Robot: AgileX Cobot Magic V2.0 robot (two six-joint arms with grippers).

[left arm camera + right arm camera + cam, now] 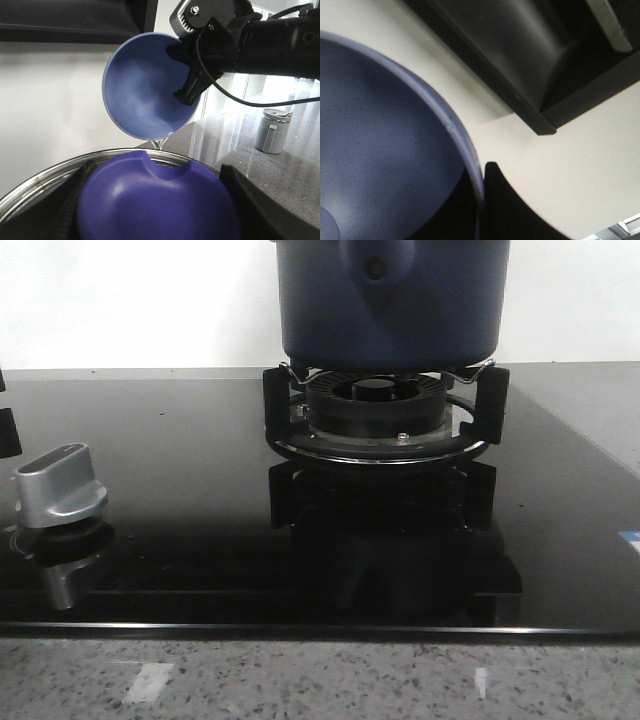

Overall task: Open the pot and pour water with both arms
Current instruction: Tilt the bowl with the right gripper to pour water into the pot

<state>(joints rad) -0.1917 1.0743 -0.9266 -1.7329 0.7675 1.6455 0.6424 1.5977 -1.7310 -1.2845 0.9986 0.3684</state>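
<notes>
I see the blue bowl [147, 92] tipped directly above the pot [30, 195], pouring.
My right tool [187, 75] pinches the bowl's 3 o'clock rim; left tool holds a blue lid.

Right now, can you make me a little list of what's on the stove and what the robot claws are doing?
pot: dark blue, sits on the burner stand
burner: black ring under the pot, no flame seen
knob: silver, on the glass stove top, left of the burner
right claw: clamps the rim of a tilted blue bowl
water: thin trickle from the bowl's lip
left claw: holds a blue lid over a steel rim
jar: grey, on the counter
</notes>
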